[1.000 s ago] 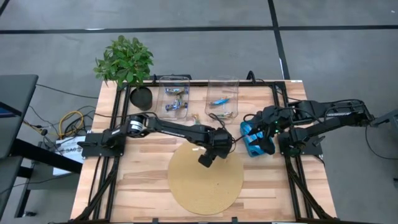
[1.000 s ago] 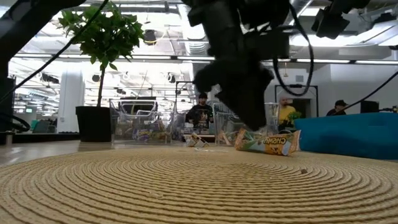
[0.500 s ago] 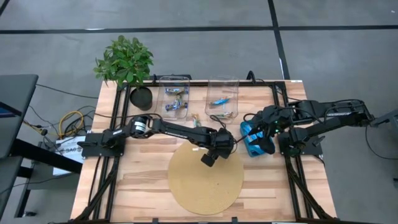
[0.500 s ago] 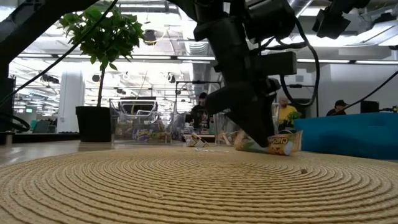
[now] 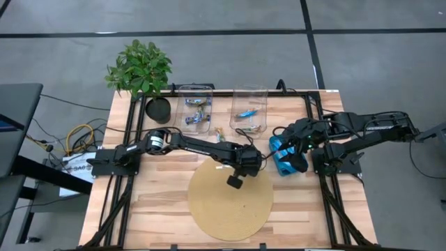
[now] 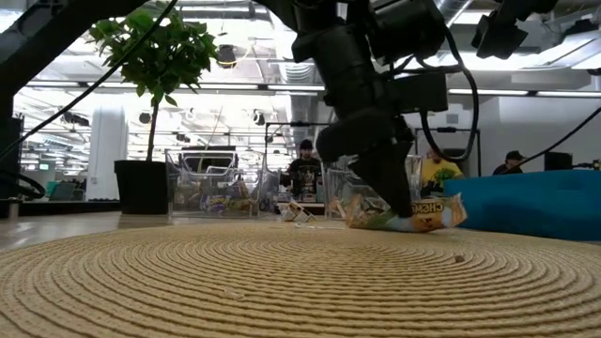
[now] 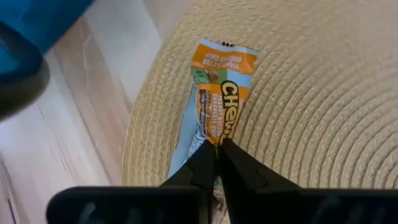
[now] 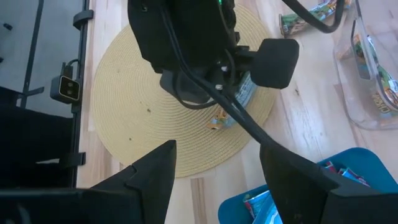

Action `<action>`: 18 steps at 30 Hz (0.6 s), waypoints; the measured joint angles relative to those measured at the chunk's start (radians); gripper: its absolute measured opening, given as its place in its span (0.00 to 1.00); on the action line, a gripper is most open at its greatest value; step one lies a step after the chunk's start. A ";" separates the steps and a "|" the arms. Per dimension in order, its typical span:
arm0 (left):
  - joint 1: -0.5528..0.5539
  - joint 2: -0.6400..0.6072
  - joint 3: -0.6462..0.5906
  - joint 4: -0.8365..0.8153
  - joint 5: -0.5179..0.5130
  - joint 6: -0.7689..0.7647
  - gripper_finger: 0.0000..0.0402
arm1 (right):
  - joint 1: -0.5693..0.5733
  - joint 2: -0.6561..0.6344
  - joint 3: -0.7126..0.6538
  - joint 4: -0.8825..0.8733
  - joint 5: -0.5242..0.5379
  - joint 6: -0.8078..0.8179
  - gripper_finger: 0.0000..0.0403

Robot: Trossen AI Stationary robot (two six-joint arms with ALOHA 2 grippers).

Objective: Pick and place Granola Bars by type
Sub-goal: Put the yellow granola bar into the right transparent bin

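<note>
One granola bar (image 7: 219,93) in an orange and silver wrapper lies on the edge of the round woven mat (image 5: 230,202), by its far right side. My left gripper (image 7: 217,145) is shut on the middle of the bar, and also shows in the low view (image 6: 383,199). My right gripper (image 8: 217,180) hangs open and empty above the teal tray (image 5: 280,157) at the right. Wrapped bars lie in two clear bins (image 5: 196,110) (image 5: 249,111) at the far edge. My left gripper pinches the middle of the bar's wrapper (image 7: 215,135) between its two fingertips. The fingers slant down from above and run along the bar. The bar's length (image 6: 418,216) rests on the mat, reaching out on both sides of the fingers.
One loose bar lies on the wood between the bins and the mat. A potted plant (image 5: 141,70) stands at the far left corner. A black frame runs along both table sides. People show in the room beyond the table.
My left gripper has come down and a little toward the table's right edge, onto the bar at the mat's far right edge. It has shut on the bar's middle. The bar's held middle now looks crumpled up.
</note>
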 joint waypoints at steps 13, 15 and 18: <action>0.072 -0.208 -0.001 -0.126 -0.207 -0.540 0.00 | -0.001 0.000 0.000 0.043 0.270 0.078 0.55; 0.094 -0.257 -0.001 -0.115 -0.268 -0.571 0.00 | -0.001 0.000 0.000 0.068 0.339 0.078 0.55; 0.145 -0.311 -0.001 -0.082 -0.326 -0.593 0.00 | -0.001 0.000 0.000 0.091 0.445 0.078 0.55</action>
